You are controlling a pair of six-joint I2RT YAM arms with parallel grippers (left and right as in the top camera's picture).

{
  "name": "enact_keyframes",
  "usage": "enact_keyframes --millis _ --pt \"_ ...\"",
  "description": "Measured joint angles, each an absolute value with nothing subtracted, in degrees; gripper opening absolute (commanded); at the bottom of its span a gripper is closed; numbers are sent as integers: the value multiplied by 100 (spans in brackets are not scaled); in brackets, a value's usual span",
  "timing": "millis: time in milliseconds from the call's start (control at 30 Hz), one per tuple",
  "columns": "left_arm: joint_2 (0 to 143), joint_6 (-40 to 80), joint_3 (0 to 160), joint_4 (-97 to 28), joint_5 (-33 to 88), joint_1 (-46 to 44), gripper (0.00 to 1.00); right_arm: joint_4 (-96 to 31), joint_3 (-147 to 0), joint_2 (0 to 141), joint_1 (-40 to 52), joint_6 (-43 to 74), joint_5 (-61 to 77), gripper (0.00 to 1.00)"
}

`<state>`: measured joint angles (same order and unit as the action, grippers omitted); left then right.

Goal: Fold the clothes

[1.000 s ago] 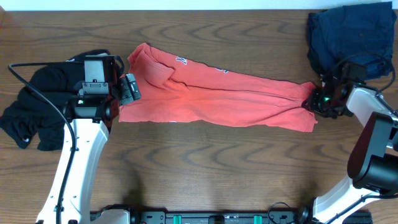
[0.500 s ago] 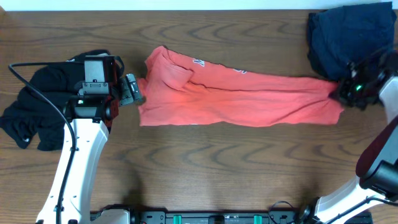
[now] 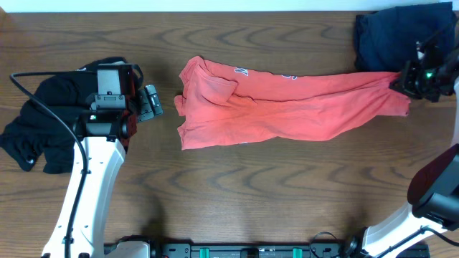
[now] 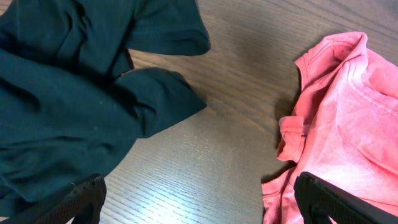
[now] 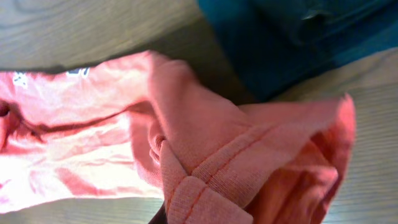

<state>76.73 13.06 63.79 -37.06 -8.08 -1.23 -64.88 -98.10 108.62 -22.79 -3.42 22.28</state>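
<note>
Right gripper (image 3: 403, 80) tight on coral T-shirt (image 3: 287, 111)

The dark wood-grain counter (image 3: 287, 186) carries a coral-red T-shirt (image 3: 287, 107) stretched lengthwise from its middle toward the right edge, a crumpled black garment (image 3: 36, 140) at the left edge, and a navy garment (image 3: 387, 36) bunched in the far right corner.

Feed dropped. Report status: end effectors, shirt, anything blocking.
Right end effector shut on coral shirt, beside navy garment. Left end effector open, empty, off the shirt. Black garment by left arm.
</note>
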Motion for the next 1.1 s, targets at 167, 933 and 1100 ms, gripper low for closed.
enact_keyframes --millis 167,933,1100 --pt "7673 1306 6377 -3704 -808 -123 98 -6488 -9810 10862 -1898 -360 2215 1" --pt "7673 1306 6379 -3706 -808 -123 98 -5887 -9813 10991 934 252 1533 7" --pt "7673 1306 6379 -3706 -808 -123 98 -5758 -9813 11310 1264 443 1459 40"
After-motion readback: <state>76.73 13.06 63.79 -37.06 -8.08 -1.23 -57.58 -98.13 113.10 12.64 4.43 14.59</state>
